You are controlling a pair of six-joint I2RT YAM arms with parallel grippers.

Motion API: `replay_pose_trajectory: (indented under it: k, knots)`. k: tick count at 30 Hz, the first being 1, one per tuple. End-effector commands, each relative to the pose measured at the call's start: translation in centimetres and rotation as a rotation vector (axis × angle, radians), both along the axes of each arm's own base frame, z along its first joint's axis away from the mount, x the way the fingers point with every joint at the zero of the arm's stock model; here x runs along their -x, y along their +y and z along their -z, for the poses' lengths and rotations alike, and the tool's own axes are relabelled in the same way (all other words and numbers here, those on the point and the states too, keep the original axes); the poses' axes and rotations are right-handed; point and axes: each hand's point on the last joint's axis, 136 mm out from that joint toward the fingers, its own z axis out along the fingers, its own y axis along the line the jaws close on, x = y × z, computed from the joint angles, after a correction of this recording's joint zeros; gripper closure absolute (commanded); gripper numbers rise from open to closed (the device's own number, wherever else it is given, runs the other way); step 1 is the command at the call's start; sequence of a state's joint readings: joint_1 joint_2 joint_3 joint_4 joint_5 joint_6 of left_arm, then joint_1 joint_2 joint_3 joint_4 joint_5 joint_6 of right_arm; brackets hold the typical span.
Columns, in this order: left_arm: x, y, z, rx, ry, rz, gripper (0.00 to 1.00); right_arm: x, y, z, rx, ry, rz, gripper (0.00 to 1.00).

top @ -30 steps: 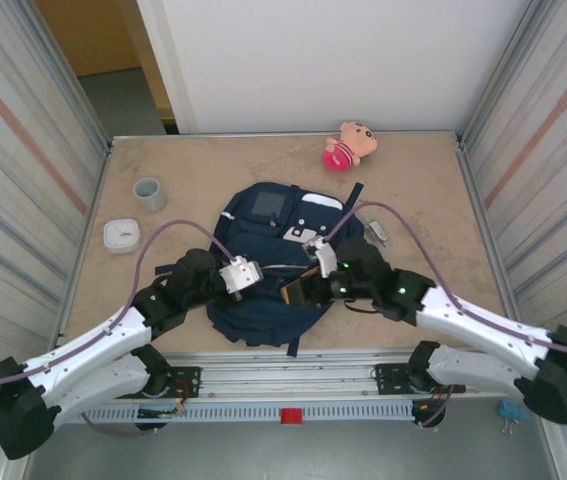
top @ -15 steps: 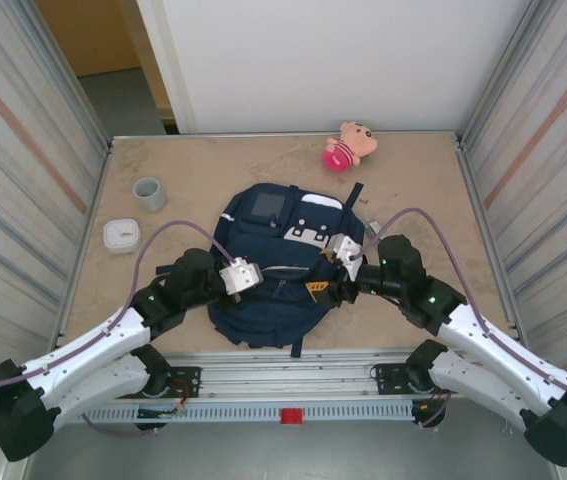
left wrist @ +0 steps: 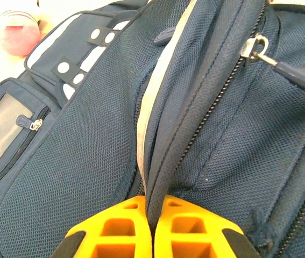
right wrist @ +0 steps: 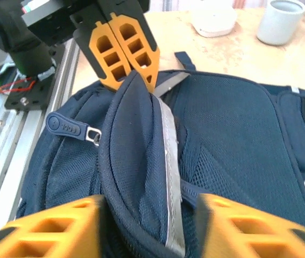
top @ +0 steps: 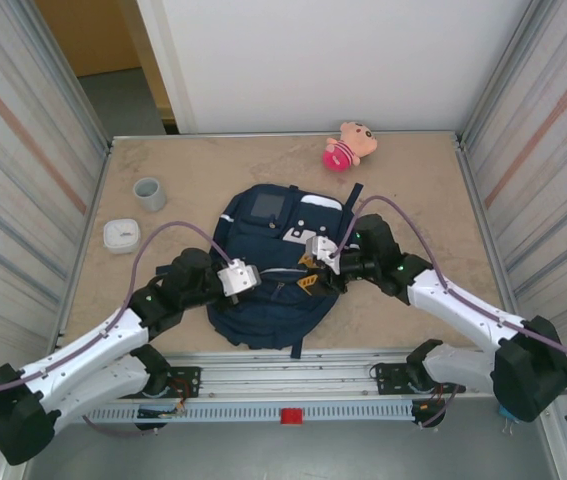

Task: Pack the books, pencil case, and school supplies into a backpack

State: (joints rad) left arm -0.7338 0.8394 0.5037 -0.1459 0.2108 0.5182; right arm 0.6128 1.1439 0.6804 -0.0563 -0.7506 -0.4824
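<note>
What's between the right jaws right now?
A raised fold of the backpack, with a pale stripe along it. Seen in the right wrist view.

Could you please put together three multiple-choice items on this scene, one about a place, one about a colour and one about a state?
1. Where does the plush toy lie relative to the backpack?
A. On top of it.
B. Beyond it, near the far edge of the table.
C. Between it and the arm bases.

2. What colour is the backpack?
A. Dark navy.
B. Red.
C. Yellow.

3. What is the left gripper doing?
A. Hanging open above the table.
B. Shut on empty air.
C. Shut on a fold of the backpack.

Answers:
1 B: in the top view the toy sits past the backpack's far end.
2 A: its fabric is navy in the top and wrist views.
3 C: its orange fingers meet on a seam ridge in the left wrist view.
</note>
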Motion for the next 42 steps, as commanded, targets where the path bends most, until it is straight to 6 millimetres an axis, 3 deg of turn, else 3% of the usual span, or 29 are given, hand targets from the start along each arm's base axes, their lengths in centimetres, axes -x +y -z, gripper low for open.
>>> replay_pose_trajectory:
  k: [1, 3, 6, 9, 12, 18, 27, 37, 42]
  knots:
    - [-0.6, -0.7, -4.9, 0.136, -0.080, -0.012, 0.93, -0.1, 0.6, -1.8, -0.037, -0.017, -0.046, 0.84]
    - [-0.8, -0.5, -5.3, 0.160, -0.056, -0.049, 0.82, -0.4, 0.7, -2.0, -0.040, -0.018, -0.028, 1.00]
    - [-0.5, -0.1, -5.8, 0.204, 0.038, -0.115, 0.61, -0.5, 0.7, -2.8, -0.066, -0.044, -0.011, 1.00]
    - [0.0, 0.5, -6.5, 0.253, 0.181, -0.220, 0.48, -0.2, 0.8, -3.2, -0.080, -0.051, -0.017, 1.00]
    - [0.4, 1.0, -7.2, 0.283, 0.292, -0.342, 0.42, 0.3, 1.1, -3.3, -0.083, -0.050, -0.029, 1.00]
    - [1.6, 1.1, -7.4, 0.332, 0.571, -0.563, 0.45, 0.5, 1.5, -3.0, -0.073, -0.045, -0.034, 1.00]
    - [2.2, -2.1, -4.5, 0.220, 0.792, -0.654, 0.43, 1.0, 2.1, -3.2, -0.080, -0.047, -0.058, 1.00]
    - [2.9, -4.2, -3.1, 0.188, 0.831, -0.614, 0.46, 0.8, 2.6, -3.7, -0.087, -0.040, -0.075, 1.00]
    - [3.1, -3.2, -4.4, 0.205, 0.790, -0.630, 0.46, 0.4, 2.6, -3.5, -0.075, -0.036, -0.060, 1.00]
